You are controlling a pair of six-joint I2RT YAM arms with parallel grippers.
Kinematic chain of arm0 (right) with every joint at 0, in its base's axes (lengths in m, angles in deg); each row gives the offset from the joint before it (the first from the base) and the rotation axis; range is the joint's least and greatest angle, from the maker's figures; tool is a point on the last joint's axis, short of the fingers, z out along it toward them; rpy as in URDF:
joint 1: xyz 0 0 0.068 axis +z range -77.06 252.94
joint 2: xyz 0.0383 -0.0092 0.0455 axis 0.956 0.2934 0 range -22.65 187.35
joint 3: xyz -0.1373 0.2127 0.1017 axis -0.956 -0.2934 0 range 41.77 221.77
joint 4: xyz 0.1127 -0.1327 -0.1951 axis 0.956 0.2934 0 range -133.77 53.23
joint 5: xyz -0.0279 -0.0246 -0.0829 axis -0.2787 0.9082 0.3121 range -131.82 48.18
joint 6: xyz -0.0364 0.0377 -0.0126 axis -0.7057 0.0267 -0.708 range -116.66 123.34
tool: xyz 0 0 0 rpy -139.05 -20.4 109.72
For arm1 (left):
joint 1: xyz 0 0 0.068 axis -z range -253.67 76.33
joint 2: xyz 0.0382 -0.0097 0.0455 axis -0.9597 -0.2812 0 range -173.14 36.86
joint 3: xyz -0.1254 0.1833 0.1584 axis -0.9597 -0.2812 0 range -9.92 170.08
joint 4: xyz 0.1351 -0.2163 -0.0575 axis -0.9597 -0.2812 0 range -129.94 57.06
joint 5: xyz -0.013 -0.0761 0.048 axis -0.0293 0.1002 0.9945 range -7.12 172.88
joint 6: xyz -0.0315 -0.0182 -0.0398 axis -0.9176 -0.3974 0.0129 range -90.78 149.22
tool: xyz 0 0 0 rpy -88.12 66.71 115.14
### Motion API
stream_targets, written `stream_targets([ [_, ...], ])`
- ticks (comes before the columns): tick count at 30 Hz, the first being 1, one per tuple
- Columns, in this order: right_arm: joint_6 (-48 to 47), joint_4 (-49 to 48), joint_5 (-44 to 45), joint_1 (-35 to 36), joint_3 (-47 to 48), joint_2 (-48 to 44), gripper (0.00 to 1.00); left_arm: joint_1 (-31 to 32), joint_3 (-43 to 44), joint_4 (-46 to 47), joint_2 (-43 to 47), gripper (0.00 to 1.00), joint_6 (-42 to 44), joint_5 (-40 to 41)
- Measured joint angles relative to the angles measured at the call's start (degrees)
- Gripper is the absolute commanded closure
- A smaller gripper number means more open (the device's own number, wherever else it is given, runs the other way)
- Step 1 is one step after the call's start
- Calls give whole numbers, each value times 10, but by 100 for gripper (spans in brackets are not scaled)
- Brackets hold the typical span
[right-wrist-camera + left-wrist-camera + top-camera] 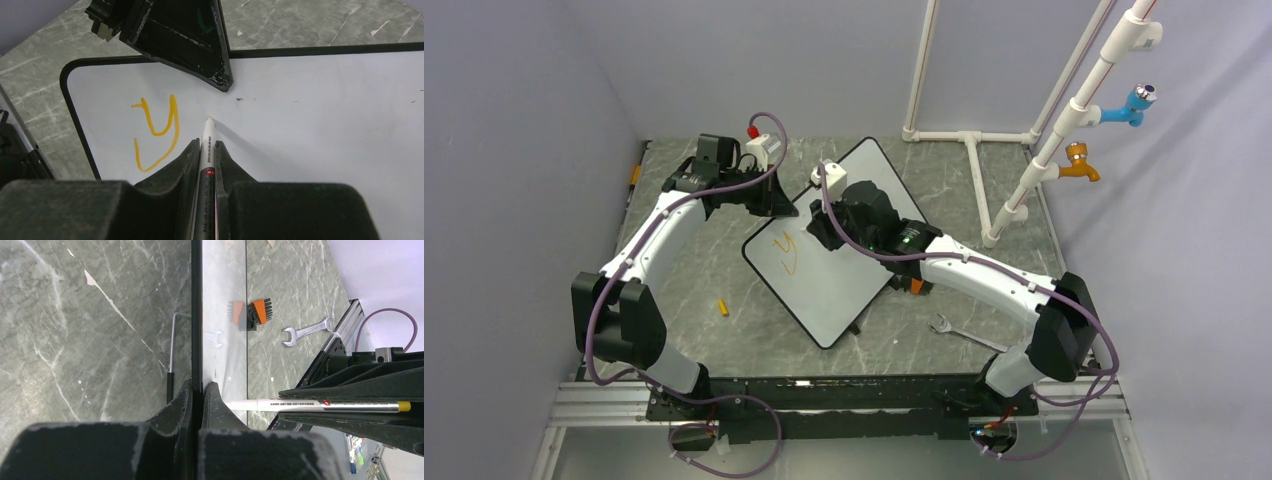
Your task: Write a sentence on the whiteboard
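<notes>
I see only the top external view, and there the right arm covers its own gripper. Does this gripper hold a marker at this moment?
Observer: Yes. In the right wrist view the right gripper is shut on a white marker, which points at the board.
Operator: Thank you. And the left gripper, does it only rest beside the board, or does it grip it?
Observer: It grips it. In the left wrist view the left gripper is shut on the thin black rim of the whiteboard.
</notes>
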Motion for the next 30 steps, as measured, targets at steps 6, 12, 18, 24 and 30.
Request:
stream_targets([
  [6,2,-2,-3,-1,0,1,100,1,0,0,0,100,0,2],
  [12,6,-4,-18,-1,0,1,100,1,0,0,0,100,0,2],
  [18,13,-5,-31,-1,0,1,100,1,0,0,0,100,0,2],
  [24,19,-12,-36,-1,-11,0,100,1,0,-1,0,100,0,6],
  [30,27,-14,-40,-1,-43,-20,100,2,0,-1,0,100,0,7],
])
